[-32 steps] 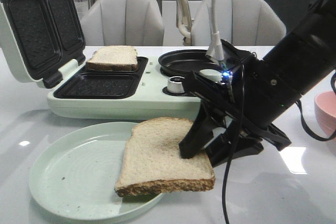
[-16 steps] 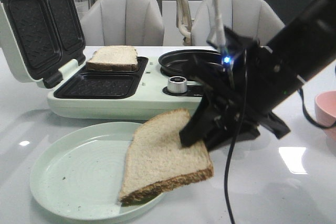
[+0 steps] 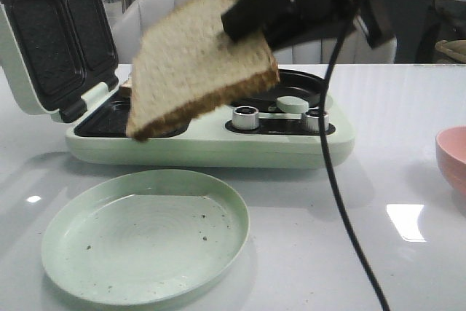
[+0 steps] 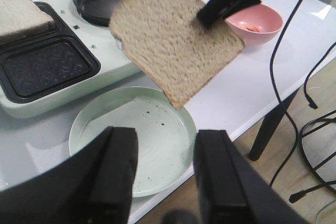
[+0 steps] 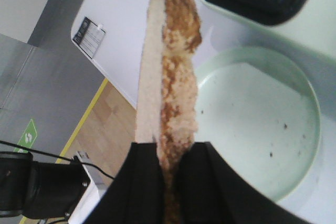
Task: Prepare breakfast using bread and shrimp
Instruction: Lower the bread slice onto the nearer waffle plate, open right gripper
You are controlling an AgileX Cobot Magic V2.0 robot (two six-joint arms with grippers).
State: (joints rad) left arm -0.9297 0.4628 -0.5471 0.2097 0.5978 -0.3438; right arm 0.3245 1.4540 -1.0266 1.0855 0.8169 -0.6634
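Two slices of bread are in view. One slice (image 3: pixel 200 60) is held in the air by the right pincer (image 3: pixel 247 20), whose fingers are closed on one edge of it; in the right wrist view the slice (image 5: pixel 170 77) is seen edge-on, clamped between the two black fingers (image 5: pixel 144 187). The other slice (image 4: pixel 21 14) lies in the far bay of the open sandwich maker (image 3: pixel 204 143), largely hidden in the front view behind the raised slice. The near bay (image 4: pixel 44 69), beside it, is seen bare and dark.

The held slice hangs tilted, its free corner dropping toward the robot's left, above the space between the pale green plate (image 3: pixel 145 234) and the sandwich maker. From the pincer, the bare bay lies lower and further to the left, so the carry is judged to run leftward and down, with the slice levelled before release. The left pincer (image 4: pixel 165 174) is open and holds nothing; it hovers over the near edge of the worktop (image 3: pixel 408 180). Something orange, possibly shrimp, is glimpsed in the pink bowl (image 4: pixel 254 22), too small to tell.
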